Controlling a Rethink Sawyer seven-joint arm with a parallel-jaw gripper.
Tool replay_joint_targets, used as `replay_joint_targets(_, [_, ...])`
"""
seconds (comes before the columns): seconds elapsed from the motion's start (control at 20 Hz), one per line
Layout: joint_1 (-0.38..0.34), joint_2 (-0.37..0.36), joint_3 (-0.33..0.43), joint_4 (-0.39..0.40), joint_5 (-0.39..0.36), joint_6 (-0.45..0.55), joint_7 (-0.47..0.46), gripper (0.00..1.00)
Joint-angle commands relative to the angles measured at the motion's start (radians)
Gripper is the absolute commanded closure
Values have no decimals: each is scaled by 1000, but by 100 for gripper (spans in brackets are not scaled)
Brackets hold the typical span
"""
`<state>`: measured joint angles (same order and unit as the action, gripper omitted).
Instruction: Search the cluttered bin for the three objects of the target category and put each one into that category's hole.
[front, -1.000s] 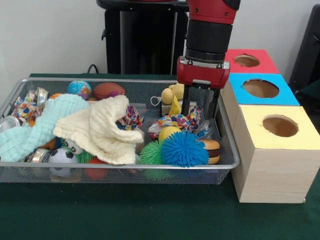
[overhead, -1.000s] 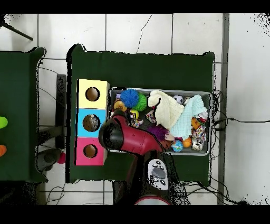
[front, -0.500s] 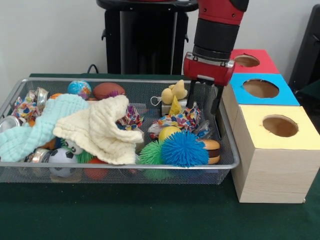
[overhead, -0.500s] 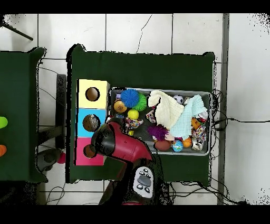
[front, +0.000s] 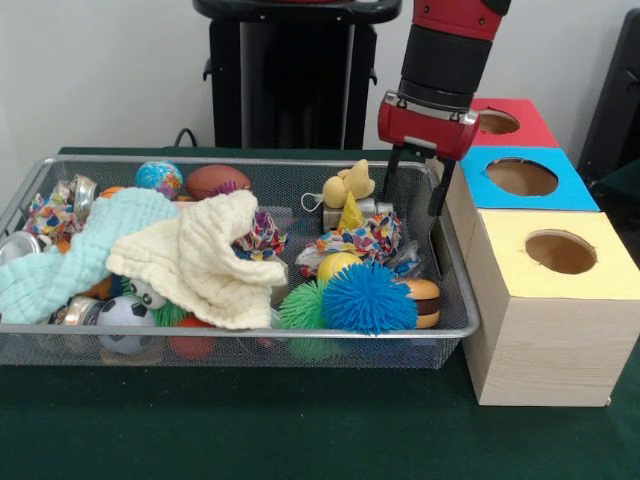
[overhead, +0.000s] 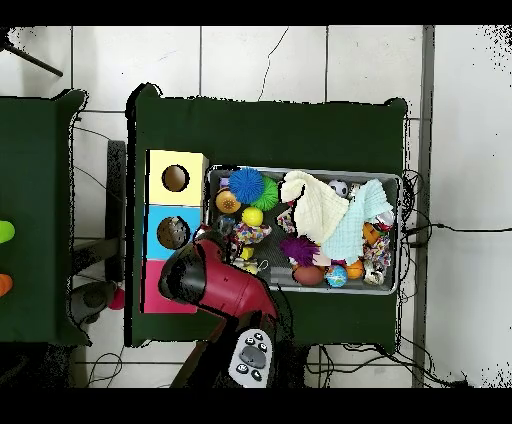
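Gripper (front: 412, 182) has moved level across the wire bin (front: 455, 300) over the last second: it was above the toys by the patterned cloth bundle (front: 362, 238), and now hangs above the bin's corner nearest the blue box (front: 520, 178), shifted toward the boxes. Fingers are spread apart with nothing between them, so it came away empty. My read: a missed grasp or a reposition, and no delivery is in progress. The overhead view agrees, with the arm now covering most of the red box (overhead: 158, 300) beside the bin.

The target category isn't stated, so I can't say which items count. Candidates near the bundle:
- yellow plush duck (front: 347, 186), just behind it, upright against the bin's back wall
- yellow ball (front: 336, 265), just in front of it
- blue spiky ball (front: 369, 296), in front again, touching the toy burger (front: 424, 300)

All loose and unburied. The cream cloth (front: 205, 260) and mint cloth (front: 75, 250), well away toward the other end, cover more items.
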<state>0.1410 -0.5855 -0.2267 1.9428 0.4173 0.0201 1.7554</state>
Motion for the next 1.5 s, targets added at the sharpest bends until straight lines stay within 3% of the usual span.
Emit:
replay_joint_targets(0.05, [-29, 17, 18, 17, 30, -14, 236, 0])
replay_joint_targets(0.2, [-68, 33, 45, -2, -16, -50, 195, 0])
replay_joint_targets(0.7, [-140, 60, 109, -21, -61, -142, 196, 0])
replay_joint_targets(1.5, [-7, 121, 47, -78, 99, -111, 254, 0])
